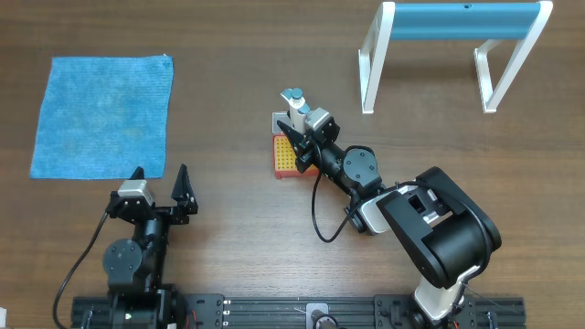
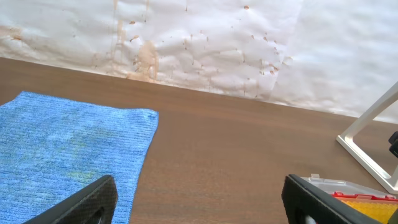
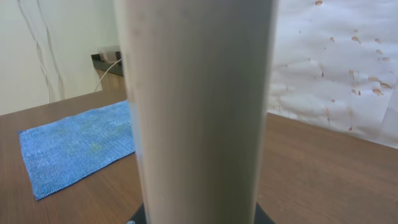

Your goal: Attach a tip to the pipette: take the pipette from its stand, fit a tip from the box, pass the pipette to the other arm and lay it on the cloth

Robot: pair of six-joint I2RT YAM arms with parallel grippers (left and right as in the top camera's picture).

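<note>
Cloth (image 1: 102, 117), blue and spread flat, lies at the far left of the wooden worktop (image 1: 238, 55). Nearer than it, the left gripper (image 1: 157, 187) hovers with its fingers spread wide and nothing between them. At centre, the right gripper (image 1: 300, 135) is clamped on the pale body of the pipette (image 1: 295, 110). The pipette is held upright, blue cap on top, over the tip box (image 1: 281, 160), whose yellow rack sits in a red frame. Whether the pipette's lower end touches the box cannot be told. At the far right is the white stand (image 1: 454, 46) with its blue top bar, well apart from the pipette.
</note>
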